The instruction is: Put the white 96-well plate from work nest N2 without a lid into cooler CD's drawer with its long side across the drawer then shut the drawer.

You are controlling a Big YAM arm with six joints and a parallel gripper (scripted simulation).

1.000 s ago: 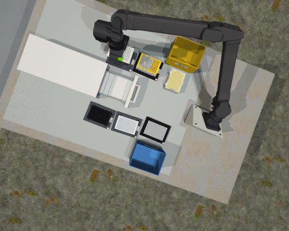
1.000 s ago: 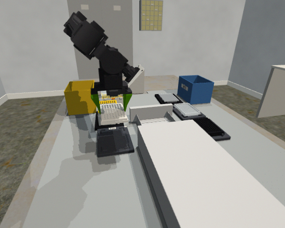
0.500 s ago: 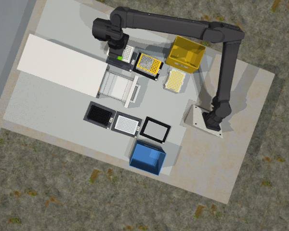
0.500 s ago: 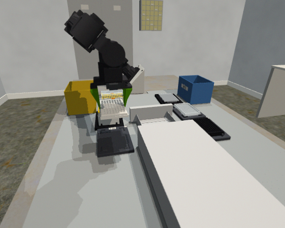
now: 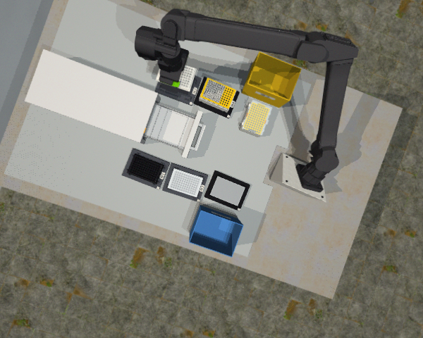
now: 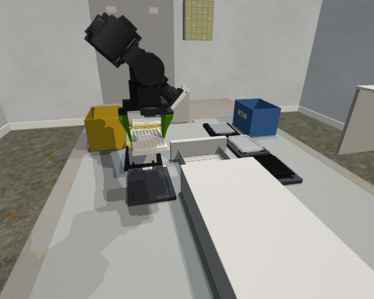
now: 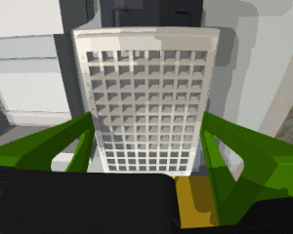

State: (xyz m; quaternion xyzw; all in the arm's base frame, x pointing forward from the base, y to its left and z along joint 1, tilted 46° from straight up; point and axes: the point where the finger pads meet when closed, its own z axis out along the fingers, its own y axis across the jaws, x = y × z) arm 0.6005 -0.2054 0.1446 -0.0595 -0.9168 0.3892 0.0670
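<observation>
I have the gripper (image 6: 146, 128) clamped on the white 96-well plate (image 6: 147, 139), held in the air above its dark nest (image 6: 150, 186), so next I carry it over to the open drawer (image 5: 168, 127) and set it flat.

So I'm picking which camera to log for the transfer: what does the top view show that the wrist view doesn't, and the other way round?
Only the top view shows the blue bin and the arm's base. Only the wrist view shows both green fingers pressed on the long sides of the white plate, with the dark nest below. Both show the gripper shut on that plate.
</observation>
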